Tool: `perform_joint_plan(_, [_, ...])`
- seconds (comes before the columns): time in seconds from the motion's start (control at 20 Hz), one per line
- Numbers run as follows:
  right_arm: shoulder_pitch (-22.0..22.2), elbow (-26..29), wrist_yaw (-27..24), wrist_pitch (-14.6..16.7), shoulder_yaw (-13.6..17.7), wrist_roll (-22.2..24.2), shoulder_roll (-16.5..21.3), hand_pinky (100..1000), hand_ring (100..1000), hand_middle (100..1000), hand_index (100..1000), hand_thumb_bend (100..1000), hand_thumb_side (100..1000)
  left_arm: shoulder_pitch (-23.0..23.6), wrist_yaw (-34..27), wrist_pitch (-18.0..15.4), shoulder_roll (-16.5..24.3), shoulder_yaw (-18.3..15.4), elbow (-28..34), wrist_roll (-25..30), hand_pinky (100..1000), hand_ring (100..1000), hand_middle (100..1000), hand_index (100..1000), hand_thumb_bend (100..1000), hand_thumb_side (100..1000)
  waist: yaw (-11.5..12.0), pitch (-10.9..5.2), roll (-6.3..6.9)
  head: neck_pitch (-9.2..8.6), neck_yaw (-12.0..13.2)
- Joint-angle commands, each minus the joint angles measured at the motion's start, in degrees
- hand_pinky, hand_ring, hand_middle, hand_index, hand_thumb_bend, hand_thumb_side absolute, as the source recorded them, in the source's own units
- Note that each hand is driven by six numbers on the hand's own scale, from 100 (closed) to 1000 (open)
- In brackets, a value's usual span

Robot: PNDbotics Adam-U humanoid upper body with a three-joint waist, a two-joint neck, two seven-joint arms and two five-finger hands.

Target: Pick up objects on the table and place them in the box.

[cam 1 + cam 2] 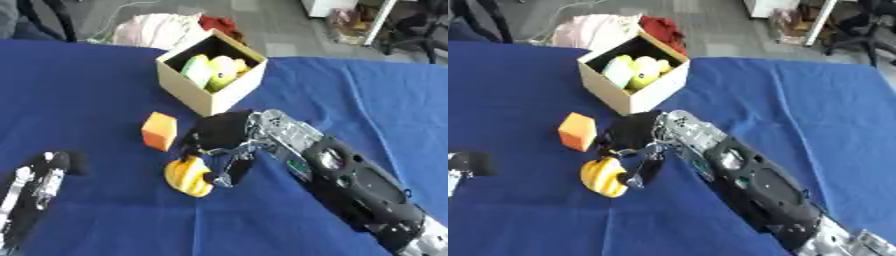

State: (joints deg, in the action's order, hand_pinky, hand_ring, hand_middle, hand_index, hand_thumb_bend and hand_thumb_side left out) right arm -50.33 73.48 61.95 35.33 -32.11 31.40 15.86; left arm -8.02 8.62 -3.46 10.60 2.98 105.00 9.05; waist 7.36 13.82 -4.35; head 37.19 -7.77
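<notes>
The right hand [223, 142] reached in from the lower right across the blue tabletop [79, 80], its fingers curled down over a yellow banana-like bunch [186, 176] that lay on the cloth just in front of the cardboard box [210, 75]. The fingers [238, 167] sat open around the bunch along its right side, and the bunch appeared to be resting on the tabletop. An orange block [159, 131] stood just to the left of the hand, between the bunch and the box and touching neither. The box sat open beyond the hand, turned corner-on, and held several yellow and pale green items [213, 71] packed against one another inside. The left hand [39, 182] rested idle at the lower left, well apart from the box, with its fingers bent and pointing to the right. Behind the box, off the tabletop's far edge, pink and red cloth [610, 27] lay on the floor.
</notes>
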Motion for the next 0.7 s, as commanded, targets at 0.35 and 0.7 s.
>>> perform_joint_plan(0.35, [-0.3,0.9,-2.4,1.2,2.2,-15.0,0.8,836,814,743,390,100,293,-0.3,0.1,-0.1,0.4,0.0,1.0,0.0,670,568,507,664,100,795,-0.2,-1.18,0.58,-0.67,-0.2])
perform_joint_plan(0.7, [-1.1,0.7,-7.5,-1.7,4.7,-17.7,4.5,826,797,728,371,100,254,-0.1,0.1,0.0,0.5,-0.3,1.1,-0.3,670,568,506,664,100,792,-0.3,-1.53,0.5,-0.64,0.1])
